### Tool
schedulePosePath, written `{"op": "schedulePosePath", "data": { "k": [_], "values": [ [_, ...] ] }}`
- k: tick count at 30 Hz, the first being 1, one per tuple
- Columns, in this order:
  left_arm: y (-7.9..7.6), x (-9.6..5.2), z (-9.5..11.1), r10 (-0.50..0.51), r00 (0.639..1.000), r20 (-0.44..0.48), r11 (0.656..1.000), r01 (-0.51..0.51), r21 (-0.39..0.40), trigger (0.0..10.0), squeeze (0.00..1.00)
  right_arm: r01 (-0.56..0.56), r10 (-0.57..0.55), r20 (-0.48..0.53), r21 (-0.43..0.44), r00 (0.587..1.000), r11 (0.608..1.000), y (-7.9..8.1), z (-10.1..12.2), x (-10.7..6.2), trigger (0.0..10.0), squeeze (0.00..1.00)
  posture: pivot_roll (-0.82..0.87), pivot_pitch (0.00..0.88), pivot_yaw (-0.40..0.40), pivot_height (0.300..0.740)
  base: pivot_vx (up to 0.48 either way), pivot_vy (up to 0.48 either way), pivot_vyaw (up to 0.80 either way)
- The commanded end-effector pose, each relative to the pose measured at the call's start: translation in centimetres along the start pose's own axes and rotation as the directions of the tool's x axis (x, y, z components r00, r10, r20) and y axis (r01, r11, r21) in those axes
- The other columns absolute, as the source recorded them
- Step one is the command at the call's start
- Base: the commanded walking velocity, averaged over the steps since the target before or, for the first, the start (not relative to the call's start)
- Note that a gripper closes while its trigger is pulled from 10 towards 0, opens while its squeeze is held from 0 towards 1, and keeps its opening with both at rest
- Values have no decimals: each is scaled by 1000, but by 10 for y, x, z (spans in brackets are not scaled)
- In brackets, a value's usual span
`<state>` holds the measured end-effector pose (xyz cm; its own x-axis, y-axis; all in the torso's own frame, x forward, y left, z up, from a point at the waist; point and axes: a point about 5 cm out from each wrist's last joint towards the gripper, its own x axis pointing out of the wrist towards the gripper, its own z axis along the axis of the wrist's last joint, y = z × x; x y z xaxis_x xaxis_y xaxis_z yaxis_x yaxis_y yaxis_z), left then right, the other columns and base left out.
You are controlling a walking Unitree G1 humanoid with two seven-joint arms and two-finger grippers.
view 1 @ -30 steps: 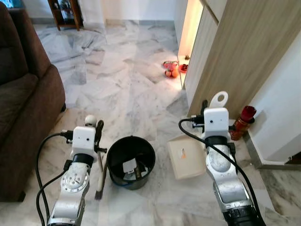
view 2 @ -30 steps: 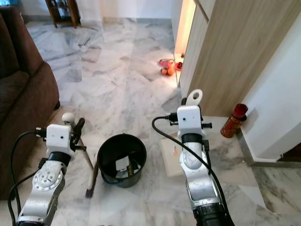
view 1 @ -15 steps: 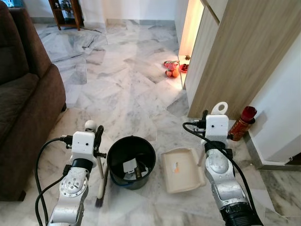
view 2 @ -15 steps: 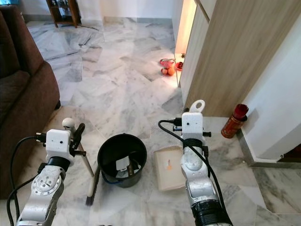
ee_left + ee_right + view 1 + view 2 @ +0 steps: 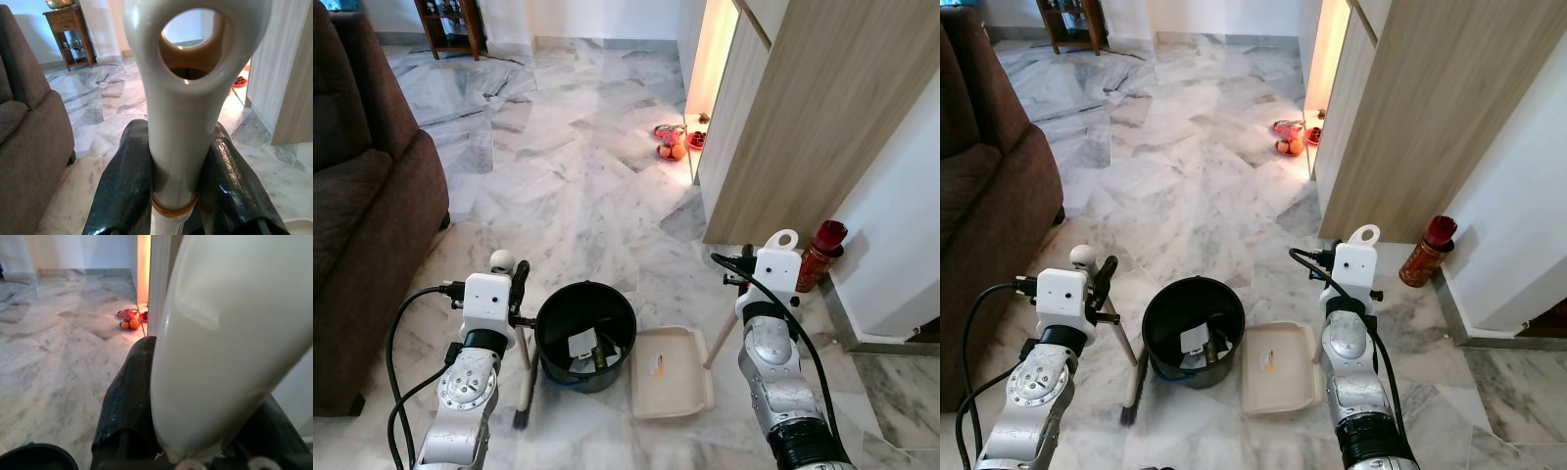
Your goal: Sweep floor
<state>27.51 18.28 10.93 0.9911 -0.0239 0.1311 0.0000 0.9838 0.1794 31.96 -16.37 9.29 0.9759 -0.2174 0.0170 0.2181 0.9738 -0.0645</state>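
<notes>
The left pincer (image 5: 173, 196) is clamped around the pale broom handle (image 5: 178, 122), its 2 black fingers (image 5: 124, 191) pressing each side; the bristles (image 5: 521, 419) rest on the marble floor (image 5: 578, 196) beside the black bucket (image 5: 585, 333). The right pincer (image 5: 195, 431) grips the dustpan handle (image 5: 230, 342), the cream dustpan (image 5: 673, 372) lying flat just right of the bucket. The bucket's contents are hard to make out.

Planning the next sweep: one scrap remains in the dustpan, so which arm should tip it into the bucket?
Right, probably. The right gripper holds the dustpan handle, beside the black bucket. The left gripper holds the brush.
</notes>
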Motion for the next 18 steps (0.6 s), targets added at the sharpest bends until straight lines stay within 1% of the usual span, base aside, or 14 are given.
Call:
{"op": "schedulePosePath", "data": {
  "k": [1,3,5,12,18],
  "values": [
    [1,1,8,5,999,43,1000,-4,-11,10000,0,-5,4,37,16,999,1000,1,5,1,10000,0,-45,88,-48,740,0,0,0],
    [1,2,5,-7,1000,19,1000,7,-7,10000,0,-13,12,44,17,999,1000,2,4,1,10000,0,-56,73,-35,740,0,0,0],
    [1,2,3,-8,1000,13,1000,8,-7,10000,0,-12,11,48,20,999,1000,2,5,1,10000,0,-66,62,-27,740,0,0,0],
    [1,4,4,-24,1000,16,1000,24,-1,10000,0,-12,11,62,30,998,999,4,8,4,10000,0,-65,47,-15,740,0,0,0],
    [3,4,4,-17,1000,18,1000,17,2,10000,0,-30,28,64,30,998,999,7,6,3,10000,0,-63,38,-14,740,0,0,0]
  ]
}}
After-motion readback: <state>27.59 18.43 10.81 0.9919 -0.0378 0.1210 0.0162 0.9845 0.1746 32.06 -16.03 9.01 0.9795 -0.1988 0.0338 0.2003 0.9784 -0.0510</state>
